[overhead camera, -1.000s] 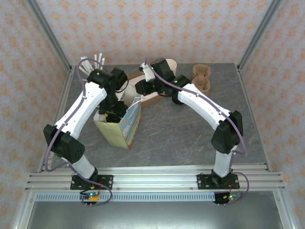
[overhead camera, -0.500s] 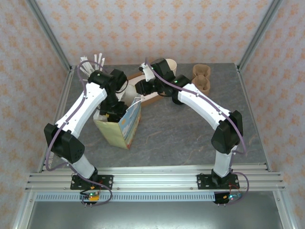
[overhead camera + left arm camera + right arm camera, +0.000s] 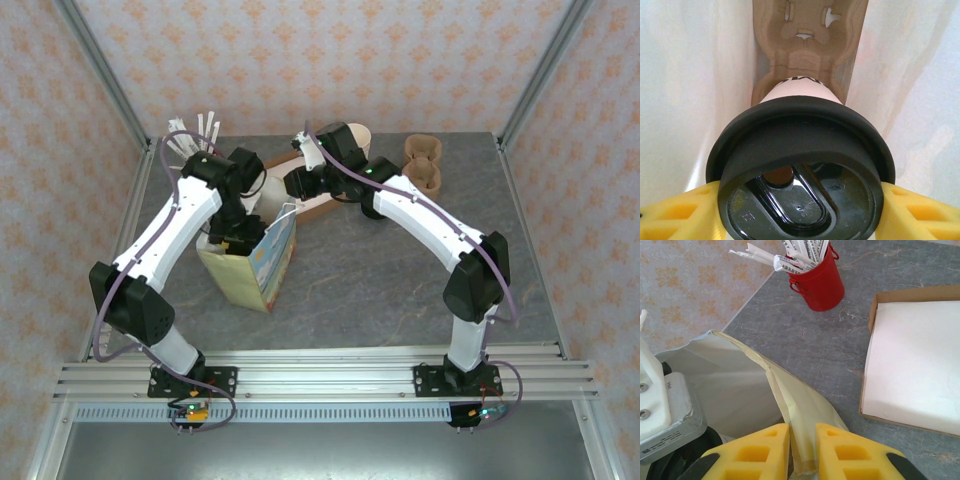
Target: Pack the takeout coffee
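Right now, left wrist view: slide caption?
Left hand grips the lidded takeout coffee inside the paper bag, cardboard carrier below it.

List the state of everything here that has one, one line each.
paper bag: upright, mouth held open
takeout coffee: lid on, gripped, down inside the paper bag
left claw: closed on the takeout coffee's lid
right claw: shut, pinching the paper bag's rim
cup carrier: inside the paper bag, beneath the cup
red pail: upright, holding wrapped straws
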Available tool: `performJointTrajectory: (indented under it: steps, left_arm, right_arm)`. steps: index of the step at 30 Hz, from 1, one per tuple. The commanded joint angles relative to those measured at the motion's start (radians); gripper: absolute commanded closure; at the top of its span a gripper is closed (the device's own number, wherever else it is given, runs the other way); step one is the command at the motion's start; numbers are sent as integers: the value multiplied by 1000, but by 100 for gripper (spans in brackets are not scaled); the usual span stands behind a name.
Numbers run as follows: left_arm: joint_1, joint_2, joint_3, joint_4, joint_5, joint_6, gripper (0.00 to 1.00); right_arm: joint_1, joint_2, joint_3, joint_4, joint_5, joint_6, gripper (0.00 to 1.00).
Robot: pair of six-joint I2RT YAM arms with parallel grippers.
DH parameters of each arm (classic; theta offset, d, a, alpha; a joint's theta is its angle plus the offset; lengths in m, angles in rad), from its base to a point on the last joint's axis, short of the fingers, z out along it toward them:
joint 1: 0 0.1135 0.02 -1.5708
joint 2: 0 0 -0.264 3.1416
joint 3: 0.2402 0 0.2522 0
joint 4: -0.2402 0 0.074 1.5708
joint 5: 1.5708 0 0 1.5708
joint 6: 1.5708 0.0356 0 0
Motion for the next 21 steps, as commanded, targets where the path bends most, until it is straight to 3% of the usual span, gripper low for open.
performJointTrajectory:
  steps: [1,21]
  left_arm:
    - [9,-38,-17,-2,-1,40,68]
    - [9,-30,-43,6,-26,117,68]
  right_arm:
    - [7,-16,-10,-30,36,-23,79]
    - [7,-10,5,-40,33,-21,79]
